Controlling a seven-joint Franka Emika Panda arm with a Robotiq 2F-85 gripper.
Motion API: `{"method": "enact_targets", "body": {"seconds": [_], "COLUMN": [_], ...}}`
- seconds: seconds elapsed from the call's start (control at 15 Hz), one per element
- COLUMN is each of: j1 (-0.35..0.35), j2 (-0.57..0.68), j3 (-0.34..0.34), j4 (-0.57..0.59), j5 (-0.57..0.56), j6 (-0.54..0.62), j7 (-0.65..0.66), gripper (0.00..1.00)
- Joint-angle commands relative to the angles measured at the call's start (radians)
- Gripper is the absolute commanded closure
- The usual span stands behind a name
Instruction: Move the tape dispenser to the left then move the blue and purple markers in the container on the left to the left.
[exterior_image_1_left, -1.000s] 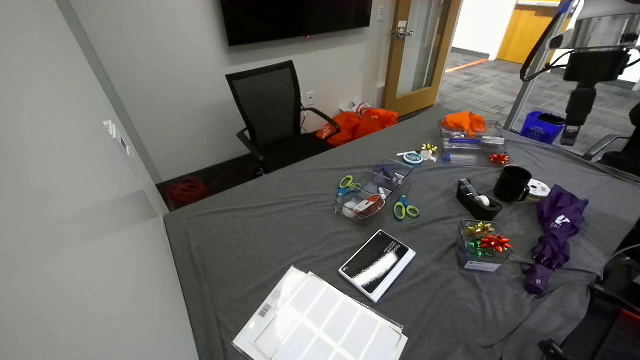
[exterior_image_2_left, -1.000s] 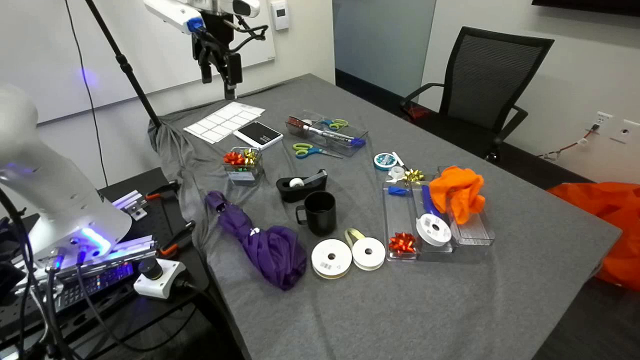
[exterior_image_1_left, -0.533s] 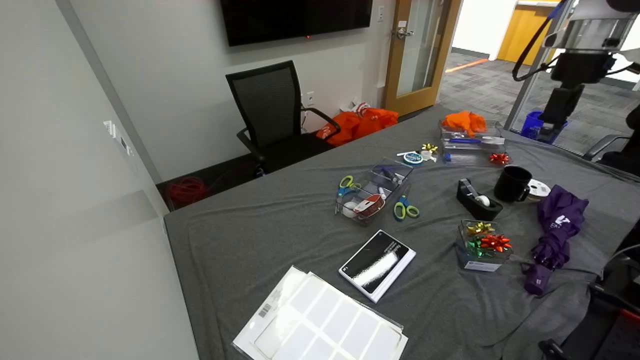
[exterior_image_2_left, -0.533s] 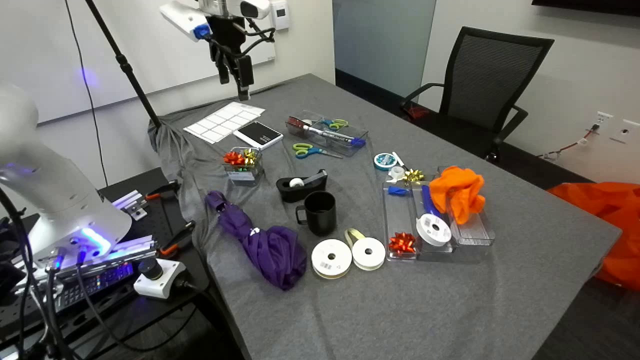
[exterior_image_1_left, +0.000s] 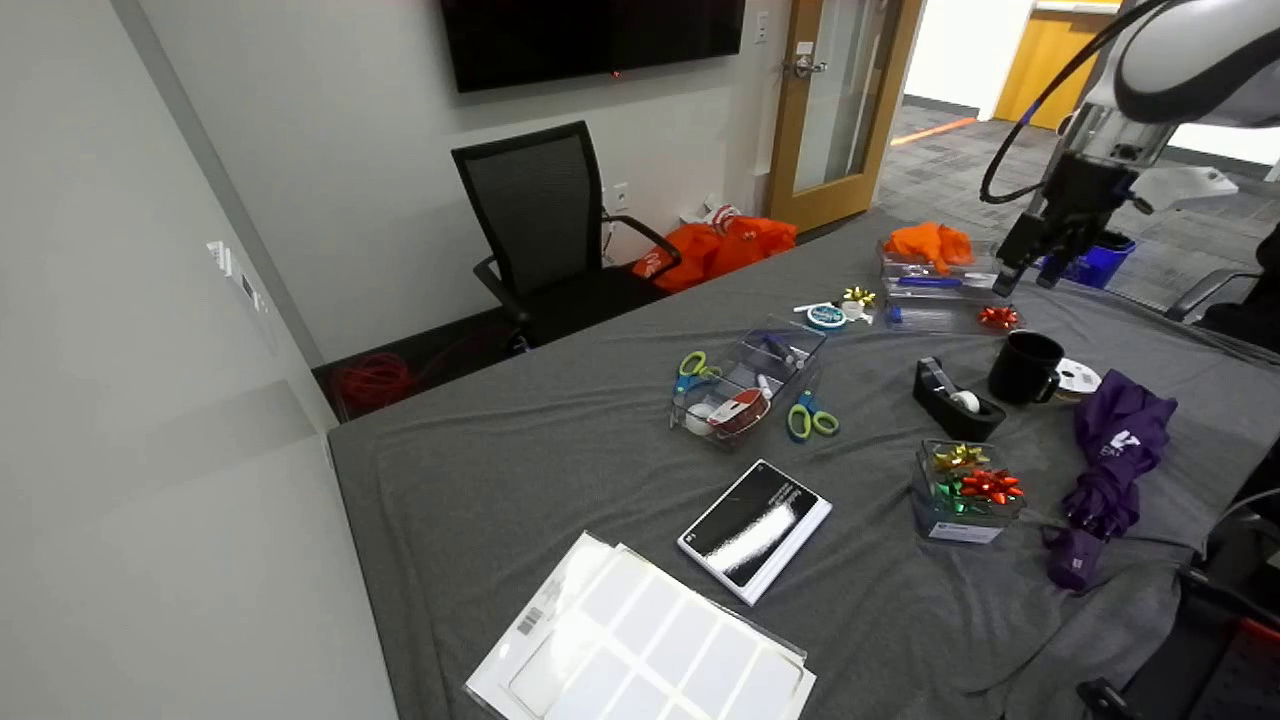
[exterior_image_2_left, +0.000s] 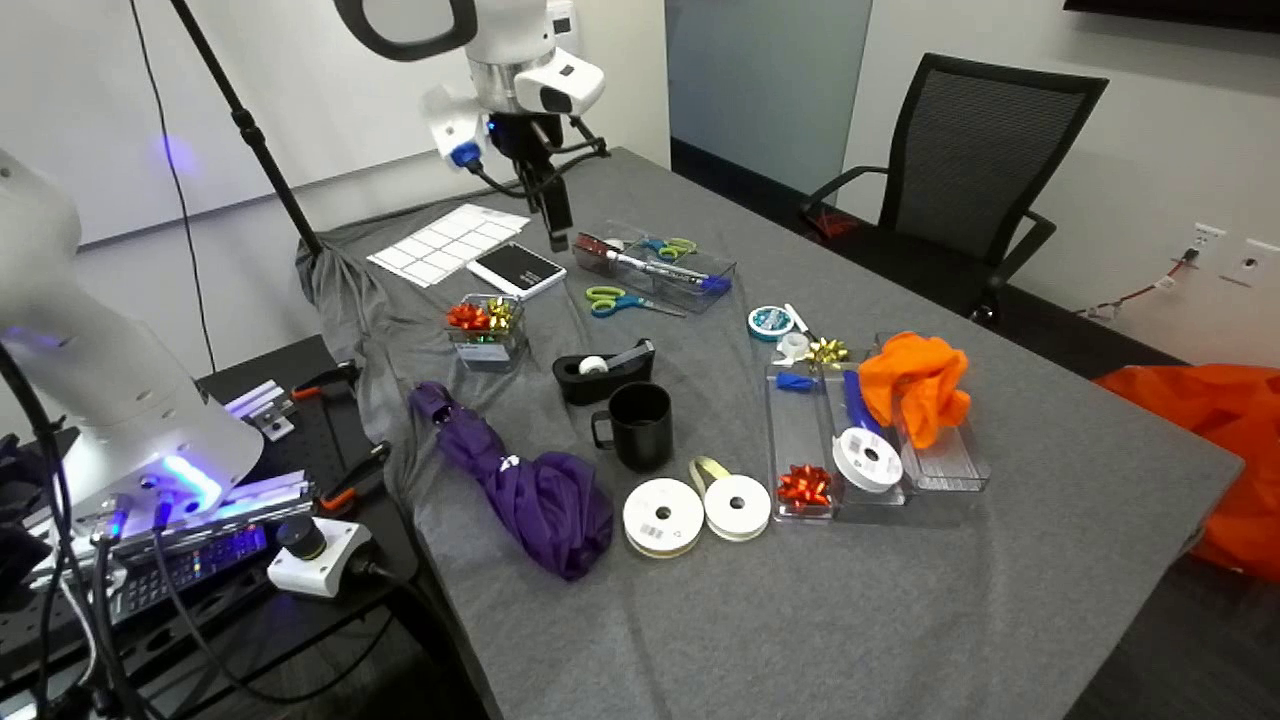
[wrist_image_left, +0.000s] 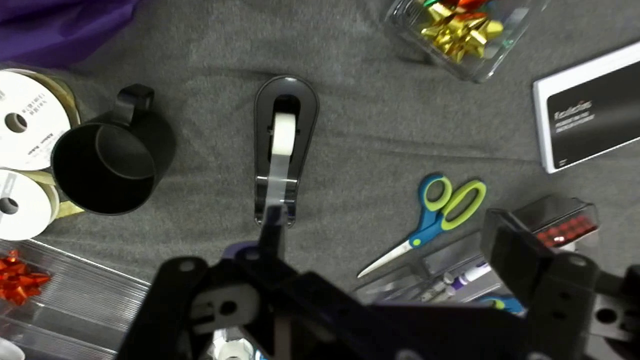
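Note:
The black tape dispenser (wrist_image_left: 287, 86) stands on the grey cloth, its white roll showing, in the wrist view and in both exterior views (exterior_image_2_left: 575, 388) (exterior_image_1_left: 955, 418). My gripper (wrist_image_left: 392, 235) is open, with wide-apart fingers and nothing held between them. It hangs above the table in both exterior views (exterior_image_1_left: 1025, 280) (exterior_image_2_left: 558, 238), apart from the dispenser. A clear divided container (exterior_image_2_left: 690, 298) holds markers; a blue cap (exterior_image_2_left: 715, 284) shows at one end. The purple marker (wrist_image_left: 472, 273) lies in that container in the wrist view, partly hidden by my gripper.
A black mug (exterior_image_2_left: 642, 435) stands close to the dispenser. Around them are a purple umbrella (exterior_image_2_left: 550, 510), white ribbon spools (exterior_image_2_left: 663, 515), a bow box (exterior_image_2_left: 485, 345), scissors (wrist_image_left: 430, 227) and a black-and-white slab (exterior_image_1_left: 755, 525). Another clear tray (exterior_image_2_left: 800, 430) holds an orange cloth (exterior_image_2_left: 915, 385).
My gripper has come lower and shifted left in an exterior view, right and down in another, and the wrist has turned. It stays open. The table objects have not moved.

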Motion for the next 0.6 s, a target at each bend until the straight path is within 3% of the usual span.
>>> {"method": "enact_targets", "body": {"seconds": [0.0, 0.53], "j1": [-0.032, -0.055], "j2": [0.093, 0.29], "j3": [0.018, 0.062], "j4": [-0.027, -0.024], "j5": [0.021, 0.038], "j6": [0.154, 0.315], "j7": [0.033, 0.032], "gripper": [0.0, 0.0]}}
